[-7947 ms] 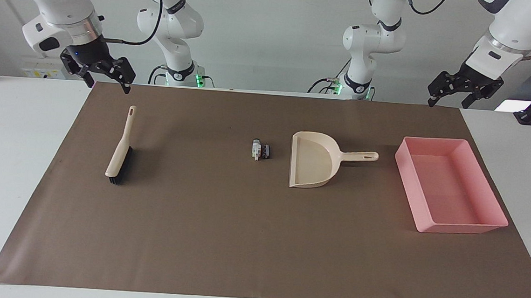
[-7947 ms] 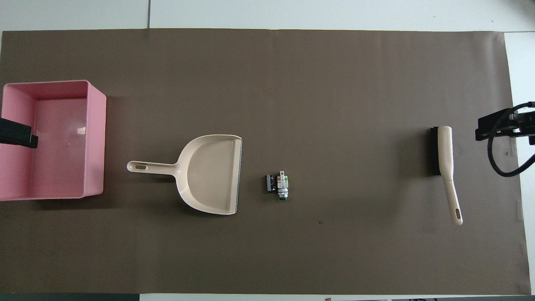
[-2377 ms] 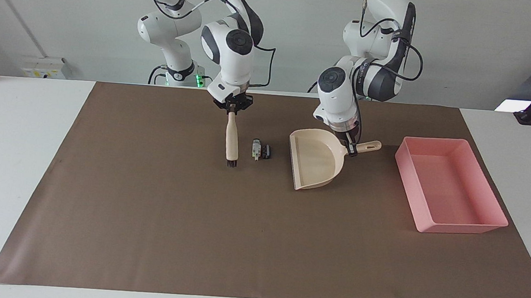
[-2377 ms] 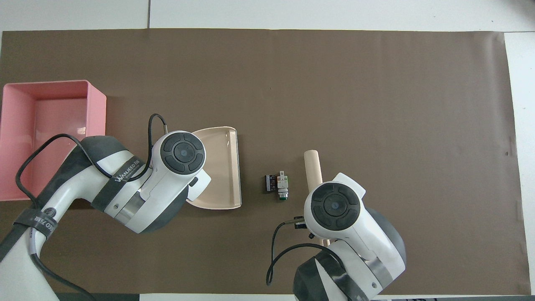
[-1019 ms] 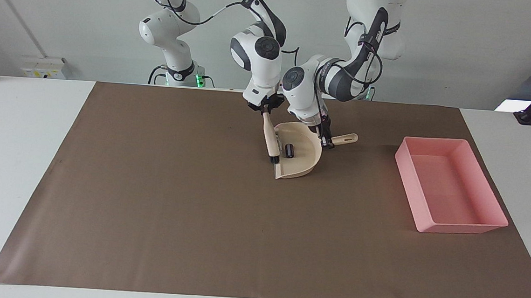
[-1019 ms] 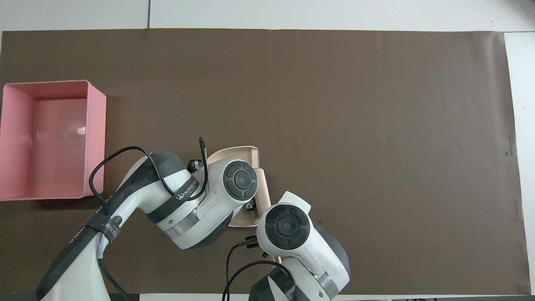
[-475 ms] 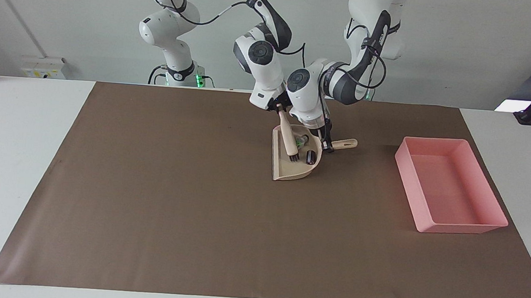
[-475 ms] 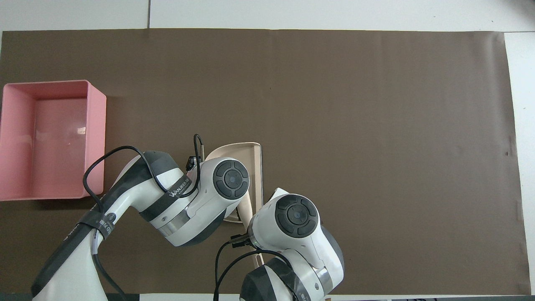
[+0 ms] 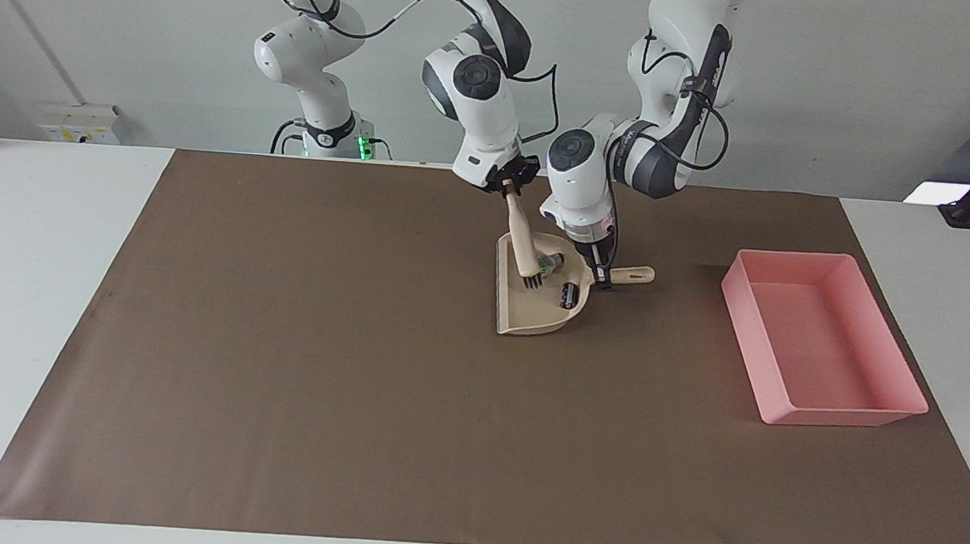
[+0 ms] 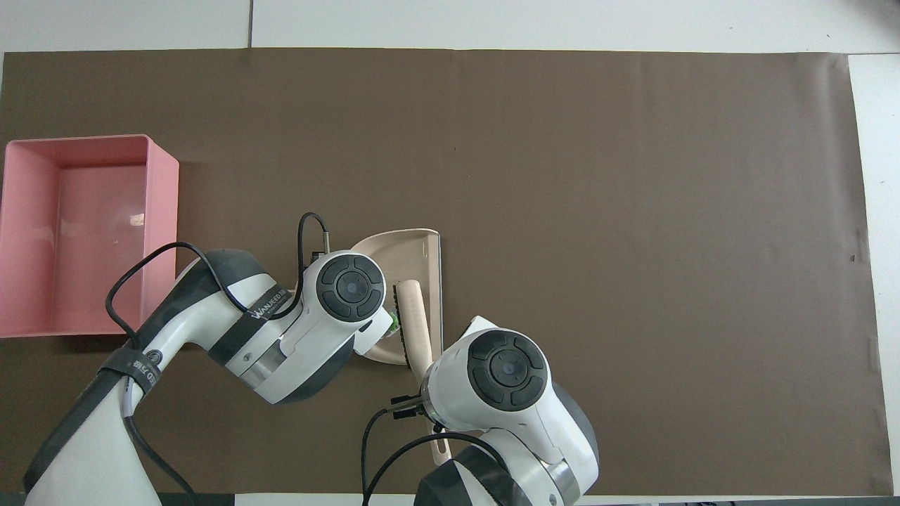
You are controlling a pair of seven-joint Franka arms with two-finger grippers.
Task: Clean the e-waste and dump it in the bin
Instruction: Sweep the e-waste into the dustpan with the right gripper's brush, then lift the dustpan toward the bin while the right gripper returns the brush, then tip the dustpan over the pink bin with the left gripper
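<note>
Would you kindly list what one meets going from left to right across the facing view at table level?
Brush → black battery piece → dustpan handle → pink bin.

The e-waste, a whitish-grey cylinder with a green end (image 9: 547, 263) and a small black battery-like piece (image 9: 569, 294), lies just under the left gripper (image 9: 602, 278). The bin (image 9: 821, 347), a shallow pink tray, sits flat, well apart from it toward the left arm's end.
</note>
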